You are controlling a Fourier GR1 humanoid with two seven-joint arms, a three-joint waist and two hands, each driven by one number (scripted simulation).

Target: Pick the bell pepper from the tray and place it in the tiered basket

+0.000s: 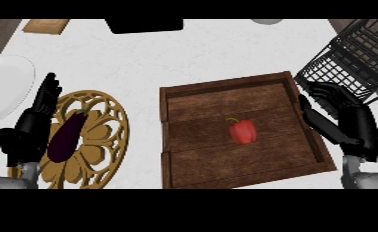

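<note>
1. Bell pepper (242,131), red, lies in the wooden tray (207,153), to the left of the right hand (336,121) and apart from it.
2. Right hand is at the tray's right rim, fingers together and curved, thumb apart, holding nothing.
3. Wire tiered basket (347,51) stands just beyond that hand.
4. Left hand (29,126) rests open beside an eggplant (68,135) on a golden trivet (111,126).
</note>
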